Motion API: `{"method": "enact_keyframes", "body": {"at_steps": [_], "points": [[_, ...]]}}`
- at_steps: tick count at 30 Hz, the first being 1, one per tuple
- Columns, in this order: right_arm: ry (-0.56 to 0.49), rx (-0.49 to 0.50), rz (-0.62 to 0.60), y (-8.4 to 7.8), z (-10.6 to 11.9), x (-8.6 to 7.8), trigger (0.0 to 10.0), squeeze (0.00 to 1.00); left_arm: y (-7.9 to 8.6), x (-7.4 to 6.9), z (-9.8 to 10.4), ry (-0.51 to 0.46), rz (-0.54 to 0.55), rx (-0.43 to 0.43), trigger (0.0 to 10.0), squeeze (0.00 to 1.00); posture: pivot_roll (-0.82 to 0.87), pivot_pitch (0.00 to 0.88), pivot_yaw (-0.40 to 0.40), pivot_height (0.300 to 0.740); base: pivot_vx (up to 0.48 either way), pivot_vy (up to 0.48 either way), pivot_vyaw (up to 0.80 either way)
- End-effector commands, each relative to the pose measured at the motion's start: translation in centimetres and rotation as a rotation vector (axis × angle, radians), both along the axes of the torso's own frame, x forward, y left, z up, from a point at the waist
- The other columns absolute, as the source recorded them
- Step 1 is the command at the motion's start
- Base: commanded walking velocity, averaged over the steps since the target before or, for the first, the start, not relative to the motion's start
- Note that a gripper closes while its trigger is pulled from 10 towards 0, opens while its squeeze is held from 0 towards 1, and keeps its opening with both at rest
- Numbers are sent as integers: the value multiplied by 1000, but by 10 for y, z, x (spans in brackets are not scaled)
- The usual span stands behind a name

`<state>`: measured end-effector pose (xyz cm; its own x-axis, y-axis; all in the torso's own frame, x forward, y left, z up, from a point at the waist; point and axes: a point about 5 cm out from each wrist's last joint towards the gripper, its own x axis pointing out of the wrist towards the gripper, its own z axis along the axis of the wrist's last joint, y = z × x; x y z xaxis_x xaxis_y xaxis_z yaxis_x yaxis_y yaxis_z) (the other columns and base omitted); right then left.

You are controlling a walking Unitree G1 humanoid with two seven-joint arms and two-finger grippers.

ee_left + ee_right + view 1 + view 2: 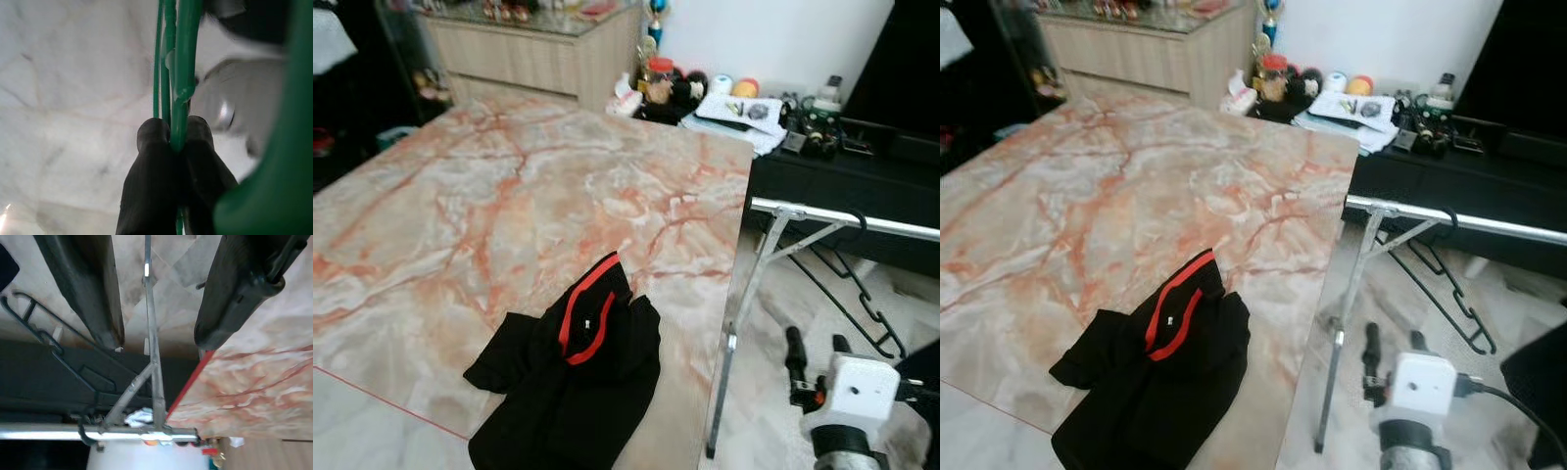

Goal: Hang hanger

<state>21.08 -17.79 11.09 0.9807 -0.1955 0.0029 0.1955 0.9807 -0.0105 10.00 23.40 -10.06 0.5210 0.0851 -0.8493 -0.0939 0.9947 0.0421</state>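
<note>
Between the left gripper's (177, 142) two black fingertips (154, 134): a green hanger (178, 73), pinched tight on its thin wire. Long axis of that wire in line with the fingers, running straight out past their tips; a thicker green part blurred close to the lens. Pale marbled floor behind.

Low on the right, beside the marble table (509, 196): right gripper (818, 354), fingers spread apart and holding nothing, aimed up toward the silver rack (847, 217). On that rail, a black hanger (852, 284), hook over the bar, body slanting down toward the floor. Near the table's front edge, a crumpled black garment (573, 377) with red trim.
</note>
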Motion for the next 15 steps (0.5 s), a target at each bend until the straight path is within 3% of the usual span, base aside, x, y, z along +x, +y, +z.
{"method": "enact_keyframes", "body": {"at_steps": [1, 8, 15], "points": [[41, 9, -26, -7, -7, -4, 10000, 0, 0, -2, -1, 10, 3, -5, 10000, 0, 45, 129, -29, 740, 0, -270, -788], [37, 1, -22, -7, -7, -4, 10000, 0, 3, -1, 0, 14, 4, -1, 10000, 0, 44, 127, -28, 740, 0, -268, -779], [26, -2, -22, -6, -6, -4, 10000, 0, 5, -1, 0, 17, -7, 0, 10000, 0, 43, 123, -24, 740, 0, -269, 0]]}}
